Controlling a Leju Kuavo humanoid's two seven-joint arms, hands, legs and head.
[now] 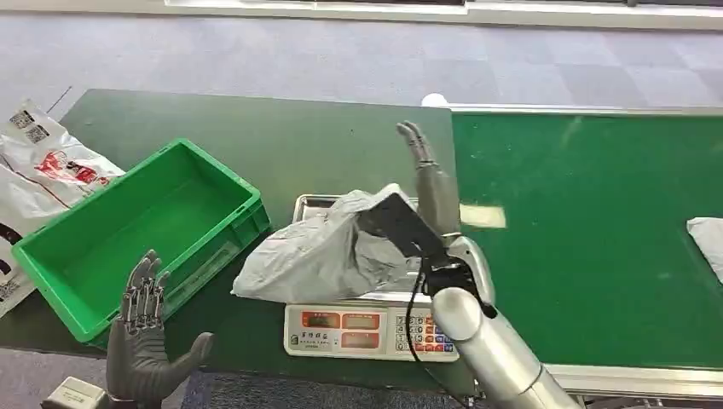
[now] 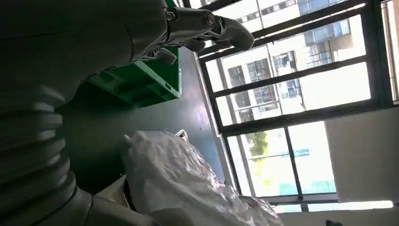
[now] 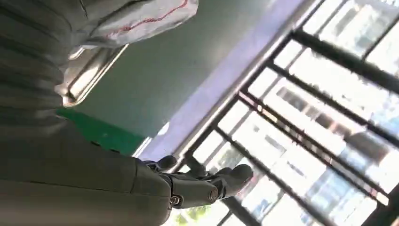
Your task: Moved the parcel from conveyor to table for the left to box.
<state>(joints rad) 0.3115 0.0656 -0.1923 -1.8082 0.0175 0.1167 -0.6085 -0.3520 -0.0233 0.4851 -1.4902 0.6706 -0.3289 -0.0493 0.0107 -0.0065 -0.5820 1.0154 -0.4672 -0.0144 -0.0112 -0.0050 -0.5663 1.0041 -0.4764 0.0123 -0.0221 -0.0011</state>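
My right hand (image 1: 424,183) stands flat, fingers straight, holding nothing, beside the crumpled grey plastic parcel (image 1: 328,254) slumped on the steel scale (image 1: 362,328). Left hand (image 1: 147,336) spread, empty, by the green crate (image 1: 141,234) on the tabletop (image 1: 281,136).

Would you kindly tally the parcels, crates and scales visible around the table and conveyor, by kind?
Parcels: 3 – grey parcel on the scale, white printed parcel at the table's left end, pale parcel on the conveyor belt
Green crates: 1 – green crate
Scales: 1 – scale
Total: 5
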